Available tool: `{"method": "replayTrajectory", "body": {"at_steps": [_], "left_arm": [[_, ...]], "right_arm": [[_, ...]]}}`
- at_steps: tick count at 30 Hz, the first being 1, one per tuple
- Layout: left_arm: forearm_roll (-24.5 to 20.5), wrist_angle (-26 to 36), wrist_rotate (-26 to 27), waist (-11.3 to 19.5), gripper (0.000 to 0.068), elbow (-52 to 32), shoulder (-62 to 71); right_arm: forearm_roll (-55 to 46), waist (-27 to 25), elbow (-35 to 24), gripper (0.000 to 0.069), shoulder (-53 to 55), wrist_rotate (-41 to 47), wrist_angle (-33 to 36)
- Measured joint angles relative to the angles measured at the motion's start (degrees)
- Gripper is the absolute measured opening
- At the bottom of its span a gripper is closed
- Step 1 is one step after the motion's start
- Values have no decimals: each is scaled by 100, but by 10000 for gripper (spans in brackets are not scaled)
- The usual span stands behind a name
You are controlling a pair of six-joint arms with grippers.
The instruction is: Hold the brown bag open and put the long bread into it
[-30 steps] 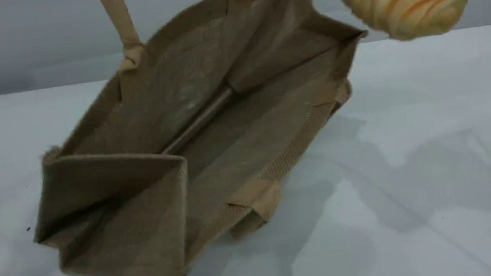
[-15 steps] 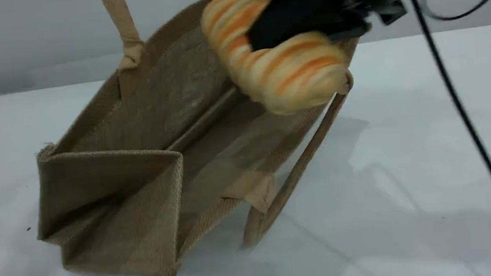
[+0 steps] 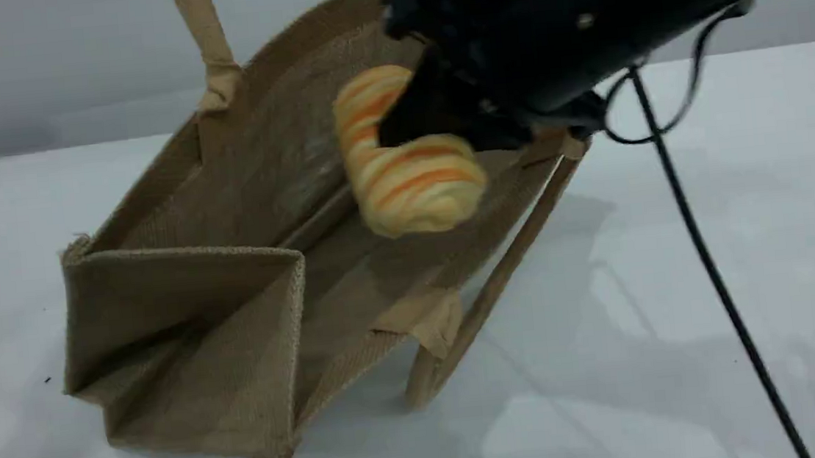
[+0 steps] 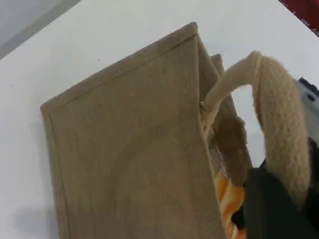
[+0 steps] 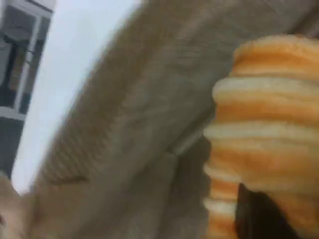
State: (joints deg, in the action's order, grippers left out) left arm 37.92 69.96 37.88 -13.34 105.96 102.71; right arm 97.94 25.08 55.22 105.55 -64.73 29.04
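The brown bag [image 3: 230, 222] lies on the table with its mouth gaping toward the scene camera. One beige handle [image 3: 208, 40] runs taut up out of the top edge. In the left wrist view that handle [image 4: 281, 129] loops over my left gripper [image 4: 284, 196], which is shut on it above the bag's outer wall [image 4: 129, 149]. My right gripper [image 3: 435, 119] reaches in from the top right, shut on the long bread [image 3: 409, 166], which hangs inside the bag's mouth. The right wrist view shows the bread [image 5: 264, 129] close up above a dark fingertip [image 5: 259, 216].
The bag's second handle [image 3: 490, 288] slants down onto the white table [image 3: 677, 272] at the bag's right side. A black cable [image 3: 713, 268] trails from the right arm across the table's right half. A grey wall runs behind the table.
The right arm has carried the bread from the upper right, down and left, into the bag's mouth. The bag's second handle has dropped out onto the table.
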Motion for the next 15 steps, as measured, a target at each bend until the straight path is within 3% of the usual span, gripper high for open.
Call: {"method": "replayTrajectory", "body": {"at_steps": [6, 15], "left_arm": [[0, 0, 0, 0, 83, 0, 0], [16, 0, -91, 0, 83, 0, 0]], "right_arm": [[205, 127, 407, 90, 283, 36, -115], [209, 127, 530, 87, 587, 163, -457]]}}
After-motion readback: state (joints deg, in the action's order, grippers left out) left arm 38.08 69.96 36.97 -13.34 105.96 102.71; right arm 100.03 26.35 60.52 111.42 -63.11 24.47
